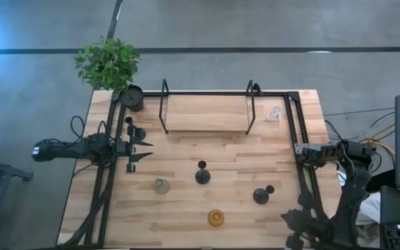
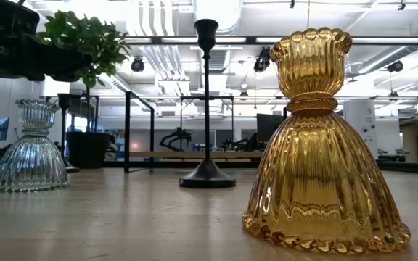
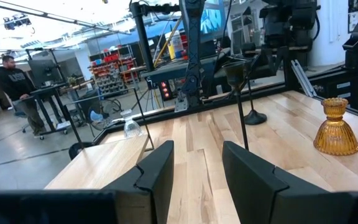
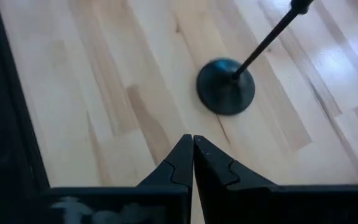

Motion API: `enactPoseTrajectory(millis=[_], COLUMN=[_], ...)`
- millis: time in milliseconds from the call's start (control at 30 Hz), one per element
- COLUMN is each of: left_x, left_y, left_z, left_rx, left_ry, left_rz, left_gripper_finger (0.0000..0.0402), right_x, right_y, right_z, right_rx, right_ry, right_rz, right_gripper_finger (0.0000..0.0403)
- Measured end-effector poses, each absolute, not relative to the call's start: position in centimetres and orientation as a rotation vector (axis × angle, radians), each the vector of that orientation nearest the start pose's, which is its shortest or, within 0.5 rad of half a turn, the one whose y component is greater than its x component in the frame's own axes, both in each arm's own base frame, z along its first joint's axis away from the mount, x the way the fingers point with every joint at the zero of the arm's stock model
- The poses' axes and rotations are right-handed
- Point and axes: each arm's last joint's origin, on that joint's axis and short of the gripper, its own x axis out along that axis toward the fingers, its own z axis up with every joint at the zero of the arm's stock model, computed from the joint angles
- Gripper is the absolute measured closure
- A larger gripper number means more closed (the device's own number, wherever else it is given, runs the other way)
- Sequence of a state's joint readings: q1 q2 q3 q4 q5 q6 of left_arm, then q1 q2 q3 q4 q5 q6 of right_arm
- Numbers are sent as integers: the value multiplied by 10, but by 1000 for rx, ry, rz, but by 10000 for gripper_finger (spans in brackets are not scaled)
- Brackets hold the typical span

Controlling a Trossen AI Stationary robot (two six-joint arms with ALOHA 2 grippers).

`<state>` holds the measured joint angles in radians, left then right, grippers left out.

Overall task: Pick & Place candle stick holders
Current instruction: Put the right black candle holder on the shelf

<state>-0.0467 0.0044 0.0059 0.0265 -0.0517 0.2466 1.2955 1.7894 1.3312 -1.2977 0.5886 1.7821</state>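
A wooden table (image 1: 207,201) is being seen from straight above, and clock directions are taken from that overhead view, with twelve at the far edge.

The left gripper (image 1: 144,148) is hovering at nine o'clock, its fingers (image 3: 154,174) standing spread with nothing between them. The right gripper (image 1: 299,150) is moving at four o'clock over the table, its fingers (image 4: 180,163) pressed together and holding nothing.

Six candle stick holders are standing apart on the table. One black holder (image 1: 202,173) is sitting near the centre, a second black holder (image 1: 262,194) at four o'clock, and a third black holder (image 1: 129,128) at ten o'clock just beside the left gripper. The grey-green glass holder (image 1: 161,186) is resting at eight o'clock, the amber glass holder (image 1: 216,218) at six o'clock near the front edge, and the clear glass holder (image 1: 274,114) at two o'clock.

A wooden shelf on a black frame (image 1: 207,111) is standing at twelve o'clock, and a potted plant (image 1: 113,66) is sitting at eleven o'clock.
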Motion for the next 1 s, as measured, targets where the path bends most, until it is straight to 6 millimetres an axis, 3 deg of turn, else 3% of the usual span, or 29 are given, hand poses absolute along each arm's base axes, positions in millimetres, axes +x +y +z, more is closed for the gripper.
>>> enactPoseTrajectory(millis=[200, 400, 633, 1000], left_x=[97, 97, 98, 98], left_y=[-3, -3, -3, -3], left_z=[168, 168, 168, 168], left_rx=[245, 245, 245, 245], left_ry=[-27, -27, -27, -27], left_rz=[9, 9, 10, 11], left_gripper_finger=[258, 258, 258, 258], right_x=[113, 129, 117, 111], right_y=[284, 276, 268, 254], right_z=[209, 199, 187, 166], right_rx=[250, 271, 305, 258], right_ry=[932, 940, 786, 736], right_rz=[-553, -585, -630, -651], right_gripper_finger=[382, 303, 217, 152])
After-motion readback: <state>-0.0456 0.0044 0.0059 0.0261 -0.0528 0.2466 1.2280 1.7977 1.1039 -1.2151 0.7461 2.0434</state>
